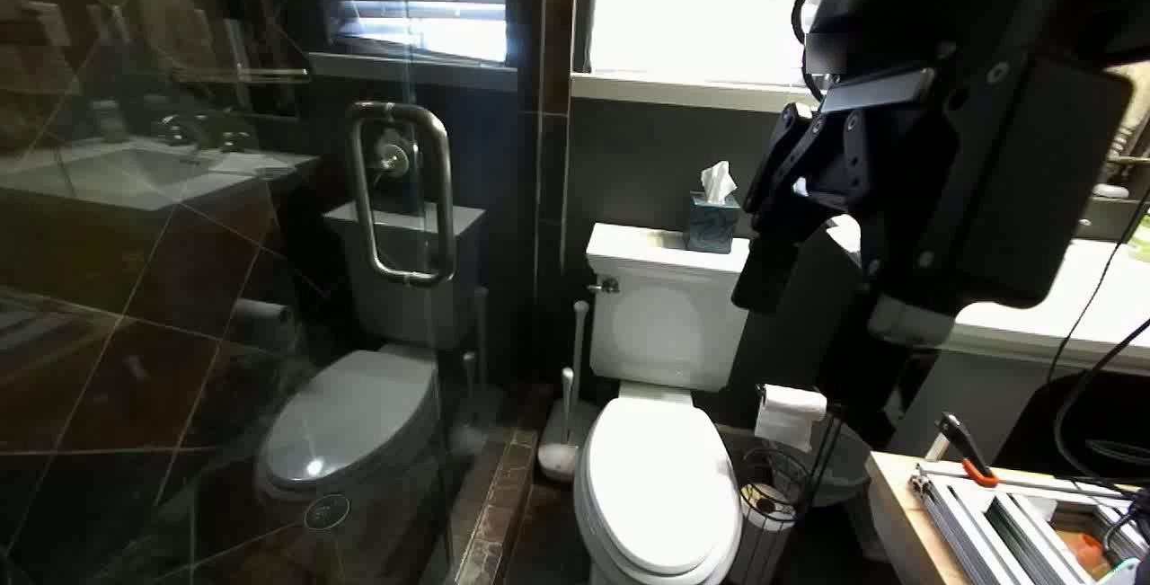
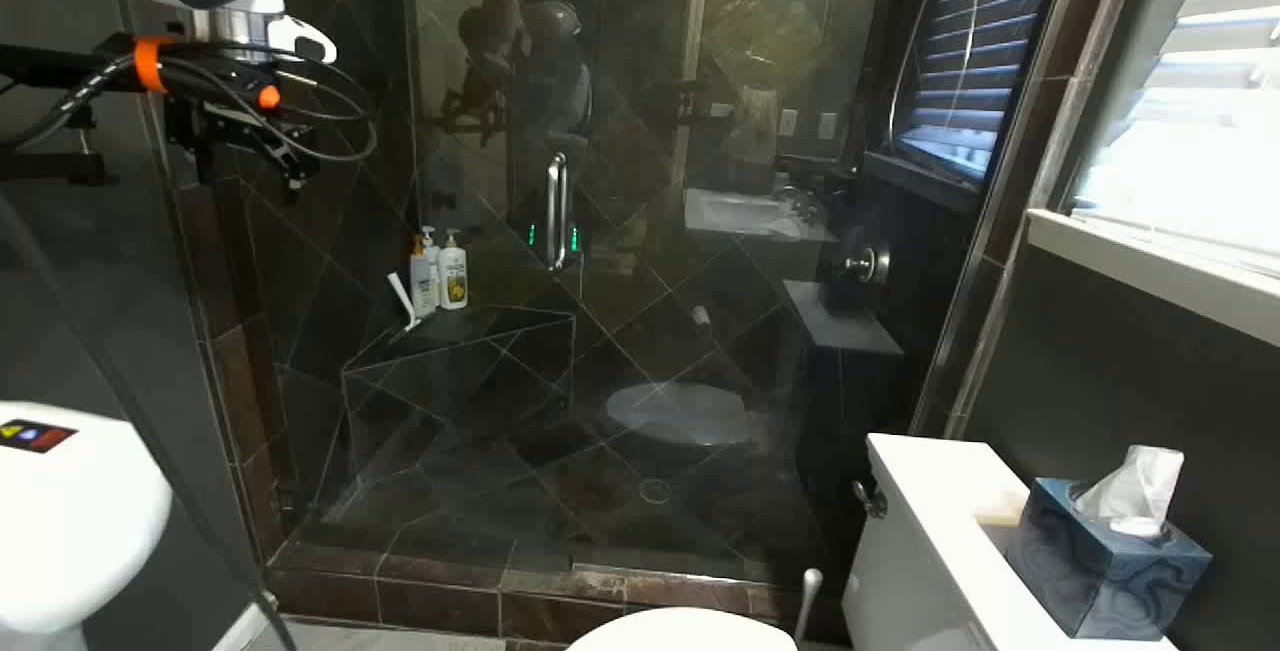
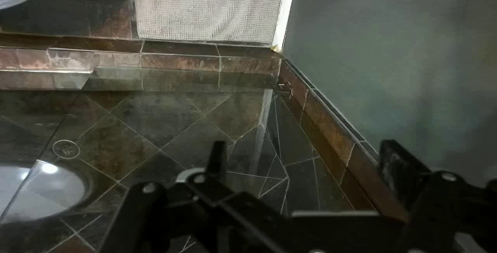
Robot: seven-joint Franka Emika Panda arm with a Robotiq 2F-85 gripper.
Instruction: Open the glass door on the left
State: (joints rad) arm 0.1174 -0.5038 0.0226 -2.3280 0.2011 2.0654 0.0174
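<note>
No contact yet: door (image 2: 505, 271) apparently closed, handle (image 1: 445, 194) not reached by gripper (image 3: 304, 150)

In an exterior view, the frame's nine o'clock side is filled by the door; the handle is mounted toward ten o'clock. The gripper is held toward three, with the toilet (image 1: 660, 486) seen at five.

In an exterior view, the gripper is seen at ten o'clock of the frame. From there the handle (image 2: 552, 216) is found just past three o'clock, well apart.

In the wrist view, the jaws are spread wide and nothing is held between them. The curb (image 3: 178, 61) is shown from nine round to one o'clock; the handle is not shown.

The step in hand is judged to be the approach. For the next move, the gripper should be carried across to the handle and the jaws set about its bar; only then can a grip be taken and the door swung. With the handle outside the wrist view, careful alignment is likely needed.
</note>
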